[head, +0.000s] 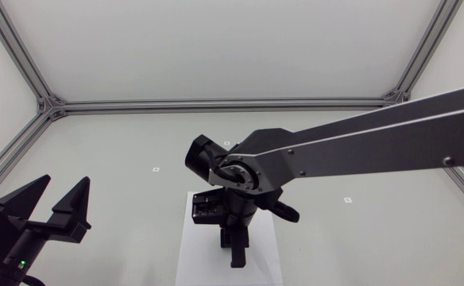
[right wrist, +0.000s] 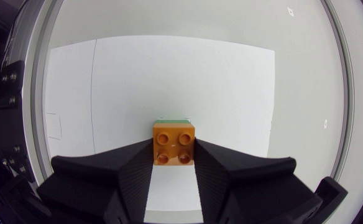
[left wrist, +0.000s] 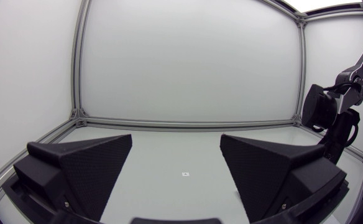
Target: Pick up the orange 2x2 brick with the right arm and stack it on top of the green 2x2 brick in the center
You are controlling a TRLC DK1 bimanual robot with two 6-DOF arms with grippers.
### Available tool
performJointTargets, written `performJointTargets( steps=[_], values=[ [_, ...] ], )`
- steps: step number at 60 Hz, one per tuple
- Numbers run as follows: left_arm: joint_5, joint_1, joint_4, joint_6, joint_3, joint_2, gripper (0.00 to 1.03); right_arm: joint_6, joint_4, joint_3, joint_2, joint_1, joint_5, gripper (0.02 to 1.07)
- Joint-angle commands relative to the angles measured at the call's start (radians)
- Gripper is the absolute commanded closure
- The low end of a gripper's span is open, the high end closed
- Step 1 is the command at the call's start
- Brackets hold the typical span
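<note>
Right gripper (right wrist: pixel 173 150): closed on the orange brick (right wrist: pixel 173 142), one finger flat against each side wall, studs up.
Orange brick: sat over the green brick (right wrist: pixel 172 119), only a sliver of green showing past its far edge, on the white sheet (right wrist: pixel 169 68); whether pressed home, couldn't tell.
Handling: judged light, rigid, smooth plastic; best held by opposite flat walls, below the studs.
Left gripper (left wrist: pixel 175 139): spread wide, holding nothing.

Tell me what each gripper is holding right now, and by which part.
The right gripper clamps the orange brick by two opposite side walls. The left gripper is open and holds nothing.
</note>
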Motion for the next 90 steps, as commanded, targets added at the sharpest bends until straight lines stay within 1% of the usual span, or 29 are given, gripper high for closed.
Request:
performJointTargets(
  steps=[1, 8, 11, 16, 23, 32, 66, 90],
  values=[
    [-0.003, -0.006, -0.010, -0.020, -0.041, -0.002, 0.04, 0.030, 0.010, -0.019, 0.091, 0.023, 0.046, 0.85],
    [-0.003, -0.006, -0.010, -0.020, -0.041, -0.002, 0.04, 0.028, -0.013, -0.004, 0.113, 0.021, 0.052, 0.85],
    [-0.003, -0.004, -0.010, -0.020, -0.041, -0.002, 0.04, 0.015, -0.013, -0.001, 0.117, 0.006, 0.035, 0.85],
    [-0.003, -0.006, -0.010, -0.020, -0.041, -0.002, 0.04, -0.007, -0.013, -0.016, 0.104, -0.013, -0.021, 0.85],
    [-0.003, -0.006, -0.010, -0.020, -0.041, -0.002, 0.04, -0.018, -0.005, -0.045, 0.081, -0.026, -0.041, 0.85],
    [-0.003, -0.006, -0.010, -0.020, -0.041, -0.002, 0.04, -0.022, 0.006, -0.068, 0.068, -0.026, -0.034, 0.85],
    [-0.003, -0.004, -0.010, -0.020, -0.041, -0.002, 0.04, -0.031, -0.034, -0.067, -0.005, -0.023, -0.003, 0.85],
    [-0.003, -0.006, -0.010, -0.019, -0.041, -0.002, 0.04, -0.002, -0.010, -0.044, 0.019, -0.010, -0.005, 0.85]
  ],
)
